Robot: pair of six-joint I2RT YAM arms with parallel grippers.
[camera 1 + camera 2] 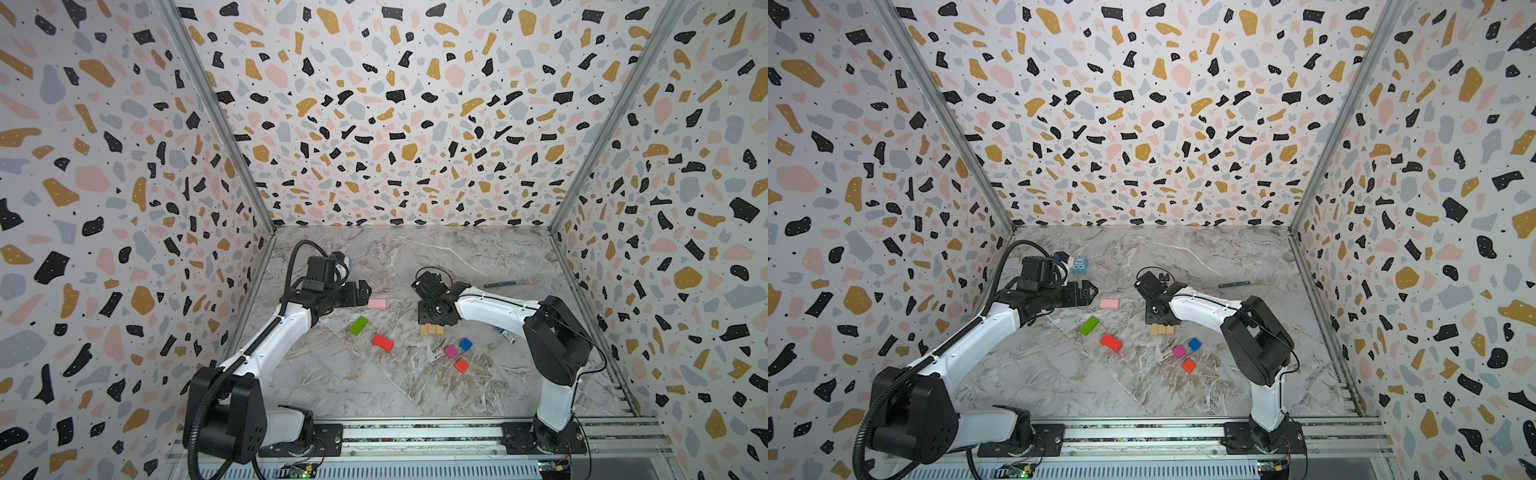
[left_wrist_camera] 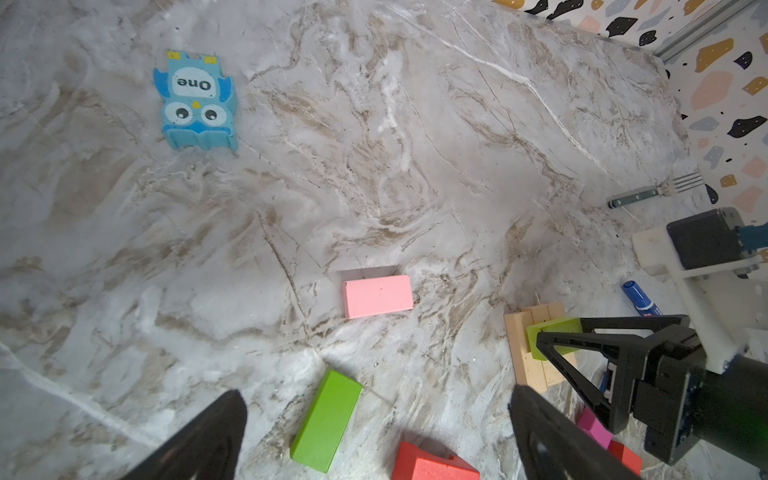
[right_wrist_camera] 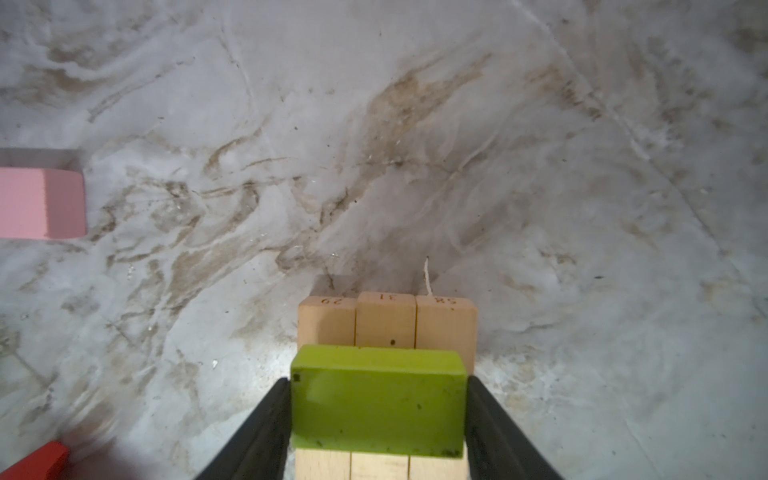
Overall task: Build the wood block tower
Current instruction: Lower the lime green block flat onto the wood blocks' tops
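Tower (image 1: 431, 329): laid tan base (image 3: 386, 320) only, left the rest loose. Clamped green block (image 3: 377, 403), perhaps touching it, in right gripper (image 3: 378, 379); spread left gripper (image 2: 376, 392) wide.

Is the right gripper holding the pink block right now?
No, the right gripper clamps a green block over the tan blocks; the pink block lies free.

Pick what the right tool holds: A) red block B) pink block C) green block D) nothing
C: the right tool is shut on a green block, held over the tan blocks; the pink block lies free, away from both tools.
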